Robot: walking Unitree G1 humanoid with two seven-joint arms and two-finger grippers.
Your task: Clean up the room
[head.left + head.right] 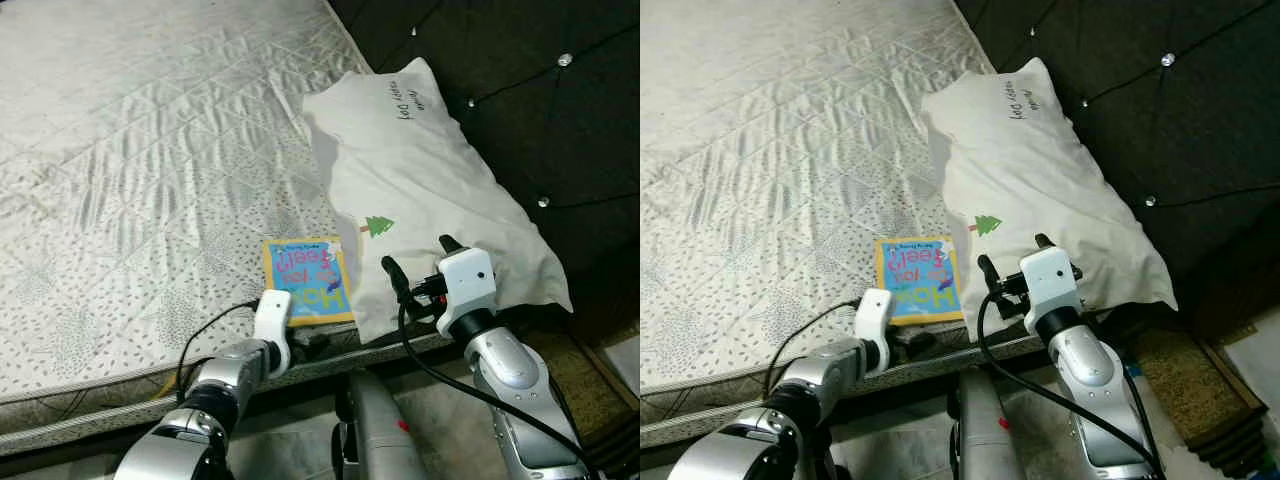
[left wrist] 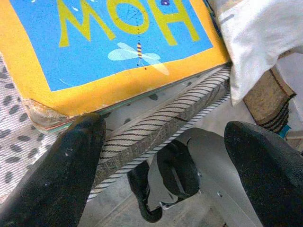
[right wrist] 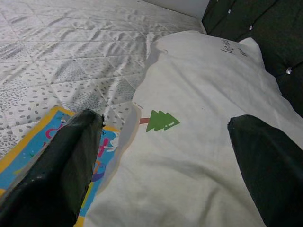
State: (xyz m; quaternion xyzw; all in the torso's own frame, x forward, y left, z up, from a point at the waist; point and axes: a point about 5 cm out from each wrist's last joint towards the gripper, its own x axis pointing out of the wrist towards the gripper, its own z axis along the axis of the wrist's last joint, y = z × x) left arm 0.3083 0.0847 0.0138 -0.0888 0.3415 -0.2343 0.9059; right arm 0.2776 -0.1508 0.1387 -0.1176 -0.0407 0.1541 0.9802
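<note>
We're early in the tidy-up: the book lies on the bed at its near edge, beside the pillow. Our left gripper, fingers spread, hovers at the book's near edge; our right gripper, also spread, hangs over the pillow. Nothing's lifted yet.

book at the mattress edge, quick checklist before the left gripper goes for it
1. Left gripper open: ok, fingers spread.
2. Lined up with the book: ok, fingertips sit at its near edge.
3. Book free to lift: ok, pillow lies beside its right edge.
4. Right gripper clear of the book: ok, open over the pillow.
5. Book's far side free: ok.
</note>
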